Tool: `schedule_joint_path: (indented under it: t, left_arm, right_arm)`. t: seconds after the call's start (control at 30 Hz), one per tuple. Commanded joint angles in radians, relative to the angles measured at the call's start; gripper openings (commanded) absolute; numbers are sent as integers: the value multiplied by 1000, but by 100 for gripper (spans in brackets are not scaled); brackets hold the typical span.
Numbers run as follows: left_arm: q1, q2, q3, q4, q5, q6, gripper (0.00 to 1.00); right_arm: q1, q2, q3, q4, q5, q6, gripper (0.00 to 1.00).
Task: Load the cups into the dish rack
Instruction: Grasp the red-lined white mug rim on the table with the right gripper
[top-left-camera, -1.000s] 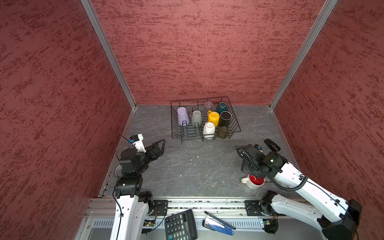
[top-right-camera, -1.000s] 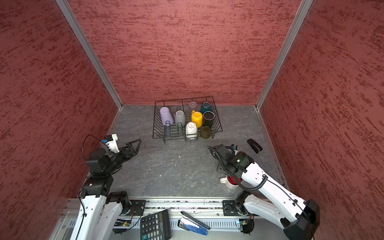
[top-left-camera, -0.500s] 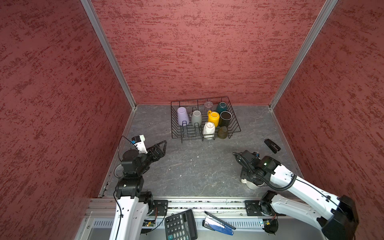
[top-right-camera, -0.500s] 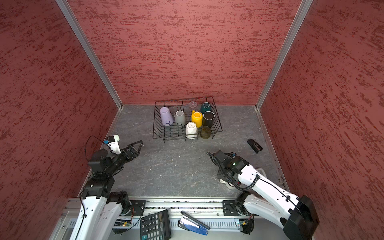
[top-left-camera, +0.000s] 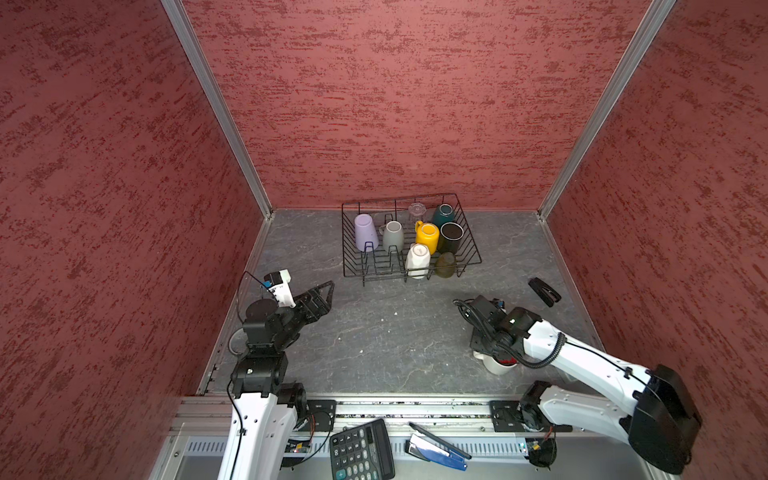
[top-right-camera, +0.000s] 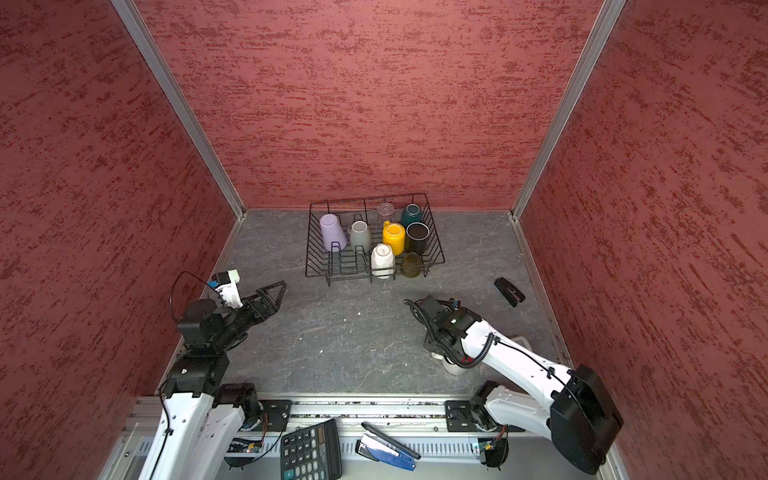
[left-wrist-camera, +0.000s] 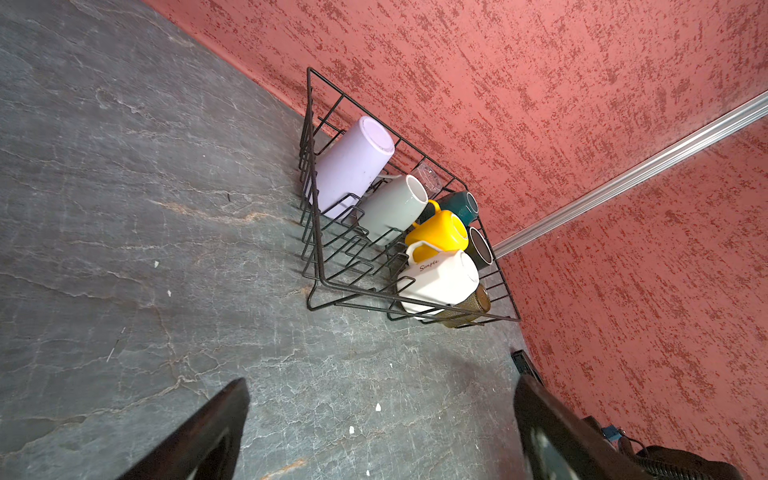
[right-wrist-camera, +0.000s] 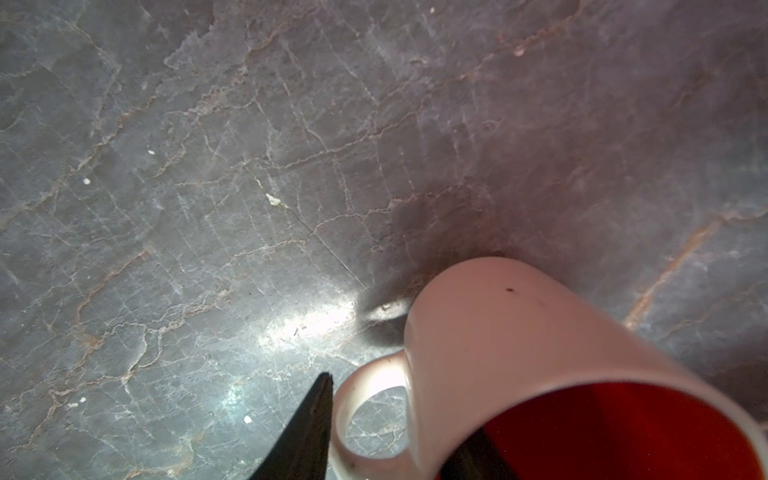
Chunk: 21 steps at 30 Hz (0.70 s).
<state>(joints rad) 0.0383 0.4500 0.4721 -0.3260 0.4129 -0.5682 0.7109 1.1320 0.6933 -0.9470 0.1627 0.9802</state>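
The black wire dish rack (top-left-camera: 344, 249) (top-right-camera: 307, 249) (left-wrist-camera: 309, 166) stands at the back and holds several cups: lavender tumbler (top-left-camera: 365, 232), grey mug (top-left-camera: 392, 236), yellow mug (top-left-camera: 427, 237), black mug (top-left-camera: 451, 237), teal mug (top-left-camera: 442, 214), clear glass (top-left-camera: 417, 212), white mug (top-left-camera: 417, 261), olive glass (top-left-camera: 445, 264). A white mug with a red inside (top-left-camera: 496, 366) (top-right-camera: 453, 368) (right-wrist-camera: 498, 332) stands on the floor at the front right. My right gripper (right-wrist-camera: 399, 415) is closing on it, one finger against the handle, the other inside the mug. My left gripper (top-left-camera: 326, 291) (left-wrist-camera: 380, 382) hangs open and empty at the left.
A small black stapler-like object (top-left-camera: 544, 291) (top-right-camera: 509, 291) lies near the right wall. A calculator (top-left-camera: 361, 451) and a blue stapler (top-left-camera: 436, 446) sit on the front ledge. Red walls enclose the grey stone floor on three sides.
My right gripper has come down over the red-inside mug and its fingers are closing in on handle and wall. The left arm has barely shifted.
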Motion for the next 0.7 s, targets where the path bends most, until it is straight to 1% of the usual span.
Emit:
schedule_joint_path:
  t: [0.0,0.13,0.37,0.67]
  left_arm:
    - [-5,-4,2,13,1,4,100]
    - [-4,1,10,5,7,3,100]
    - [0,0,30,-33,10,5,99]
    - [10,-6,28,-65,10,-5,99]
  right_arm:
    - [5,19,50,64,49,-22,37]
    - [7,96,88,113,51,-78,31]
    - [7,235,152,235,17,-158,29]
    - [8,366,239,329,-27,-258,12]
